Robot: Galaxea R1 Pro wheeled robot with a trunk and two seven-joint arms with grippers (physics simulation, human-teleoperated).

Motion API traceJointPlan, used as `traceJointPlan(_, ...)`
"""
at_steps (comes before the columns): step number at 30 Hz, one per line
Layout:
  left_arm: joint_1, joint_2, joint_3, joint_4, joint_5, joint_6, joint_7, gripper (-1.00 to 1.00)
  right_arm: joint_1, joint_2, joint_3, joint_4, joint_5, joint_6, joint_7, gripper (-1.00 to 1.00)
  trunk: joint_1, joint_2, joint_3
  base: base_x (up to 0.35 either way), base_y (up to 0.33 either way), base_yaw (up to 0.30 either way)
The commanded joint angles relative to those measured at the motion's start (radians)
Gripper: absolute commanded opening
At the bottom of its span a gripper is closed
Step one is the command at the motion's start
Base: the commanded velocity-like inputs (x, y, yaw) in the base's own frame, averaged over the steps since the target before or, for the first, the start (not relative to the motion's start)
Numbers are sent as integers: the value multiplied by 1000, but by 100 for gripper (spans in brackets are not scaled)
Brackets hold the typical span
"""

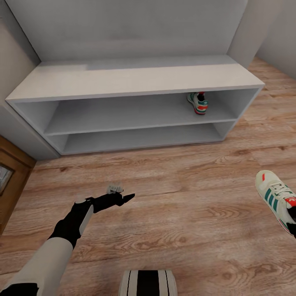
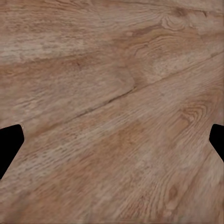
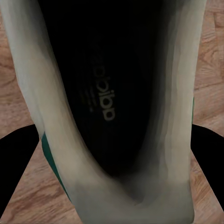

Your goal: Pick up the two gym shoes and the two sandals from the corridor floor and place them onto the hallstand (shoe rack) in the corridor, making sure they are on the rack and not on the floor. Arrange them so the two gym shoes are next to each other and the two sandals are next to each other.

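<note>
The hallstand [image 1: 135,78] stands against the far wall, a long bench top over two open shelf tiers. One gym shoe [image 1: 198,103] sits on the upper tier near its right end. The other gym shoe [image 1: 274,196] hangs over the corridor floor [image 1: 185,205] at the right edge of the head view, with my right gripper [image 1: 292,220] shut on it. In the right wrist view its dark insole [image 3: 105,93] lies between my fingers [image 3: 16,158]. My left gripper [image 1: 125,196] is open and holds nothing, low over bare planks [image 2: 112,116]. The sandals are out of view.
A brown wooden door or panel [image 1: 10,181] stands at the left edge beside the hallstand's left end. My own base [image 1: 148,283] shows at the bottom. Bare plank floor stretches between me and the hallstand.
</note>
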Motion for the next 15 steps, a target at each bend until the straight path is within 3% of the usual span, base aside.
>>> traceJointPlan(1, 0, 0, 2, 5, 6, 10, -3, 100, 0, 0, -1, -1, -8, 4, -3, -100, 0, 0, -2, 0, 0, 120)
traceJointPlan(5, 0, -1, 1, 10, 6, 10, -3, 100, 0, 5, -1, -1, -8, 4, -3, -100, 0, 0, -9, 0, 0, 133)
traceJointPlan(9, 0, -1, 2, 12, 5, 9, -3, 100, 0, 81, -1, -1, -7, 4, -3, -100, 0, 0, -15, 0, 0, 148)
traceJointPlan(15, 0, -2, 1, 12, 4, 9, -3, 100, 0, 111, 0, -1, -6, 4, -4, -100, 0, 0, -24, 0, 0, 152)
